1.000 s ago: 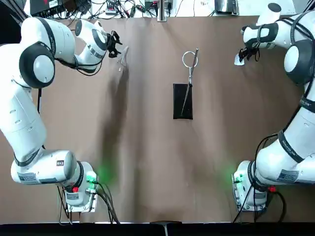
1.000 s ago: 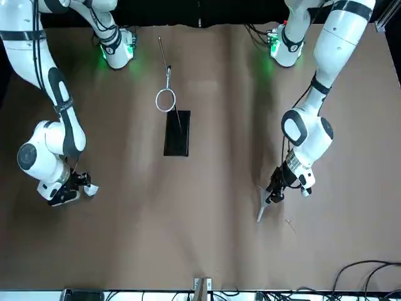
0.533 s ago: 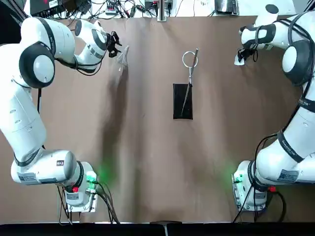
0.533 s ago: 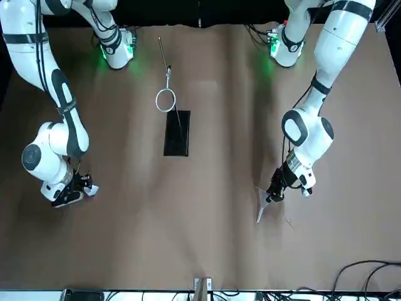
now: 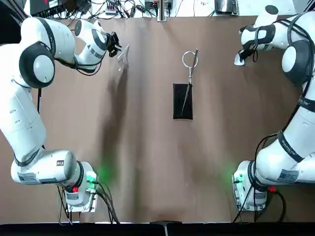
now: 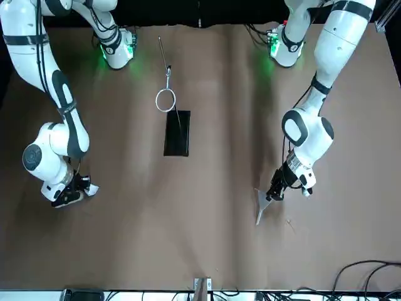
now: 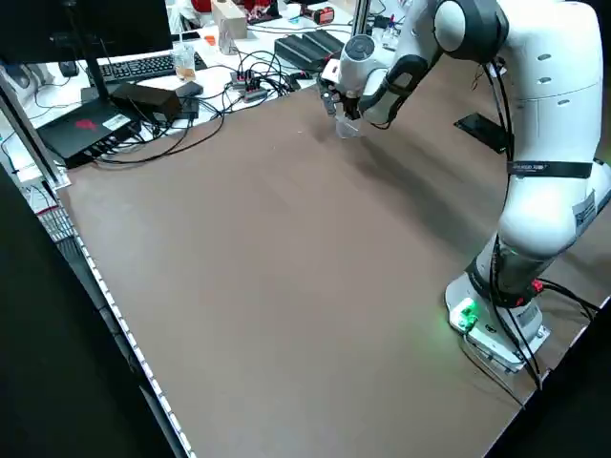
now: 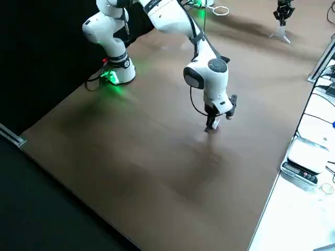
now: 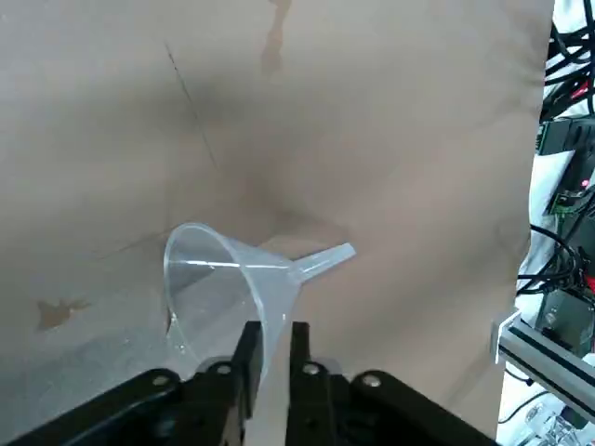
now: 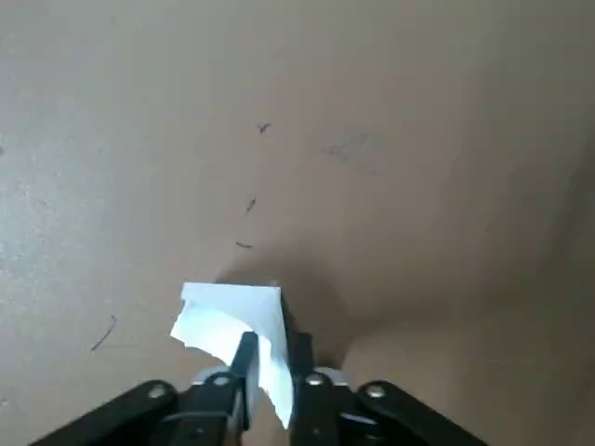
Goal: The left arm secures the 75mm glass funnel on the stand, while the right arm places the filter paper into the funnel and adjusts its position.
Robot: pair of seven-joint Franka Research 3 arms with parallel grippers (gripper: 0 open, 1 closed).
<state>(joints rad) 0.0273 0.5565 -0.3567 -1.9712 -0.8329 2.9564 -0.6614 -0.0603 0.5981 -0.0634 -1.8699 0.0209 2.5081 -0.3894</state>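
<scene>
Between left gripper's fingertips (image 9: 276,327): funnel (image 9: 228,286)

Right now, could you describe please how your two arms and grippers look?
Both the left arm and the right arm are white and rounded, with dark joint bands and black cables. Green light glows at each base. The left gripper and right gripper are black, two-fingered.
</scene>
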